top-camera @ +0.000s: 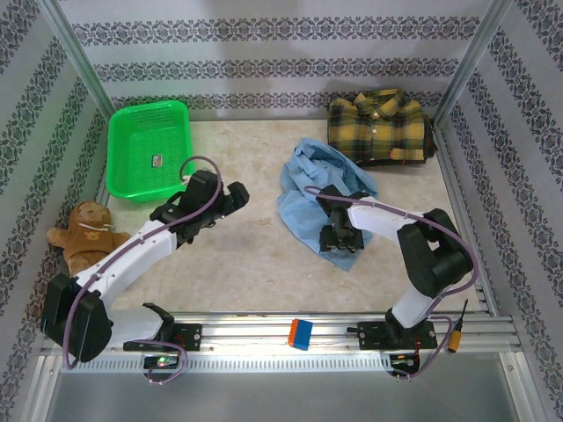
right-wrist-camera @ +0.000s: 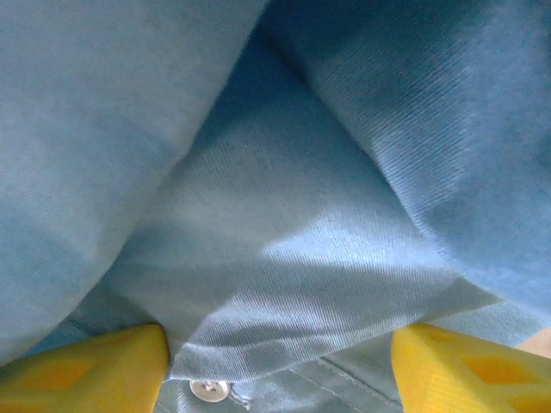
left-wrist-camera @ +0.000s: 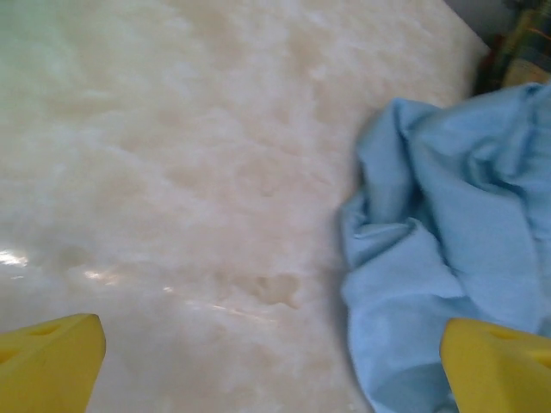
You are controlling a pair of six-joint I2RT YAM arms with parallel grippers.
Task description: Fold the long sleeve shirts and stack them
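1. right gripper (right-wrist-camera: 280, 379) jaws spread, down on the light blue shirt (top-camera: 321, 180), nothing pinched; left gripper (left-wrist-camera: 275, 379) jaws spread over bare table (left-wrist-camera: 172, 172), just beside that shirt
2. judged progress: plaid shirt (top-camera: 378, 127) looks folded, back right corner; light blue shirt unfolded, unstacked
3. light blue shirt: crumpled heap, mid-table, soft creases, one button (right-wrist-camera: 209, 390) showing

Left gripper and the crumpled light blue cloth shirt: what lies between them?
Only bare beige marble-look tabletop separates the left gripper from the light blue shirt, as the left wrist view shows.
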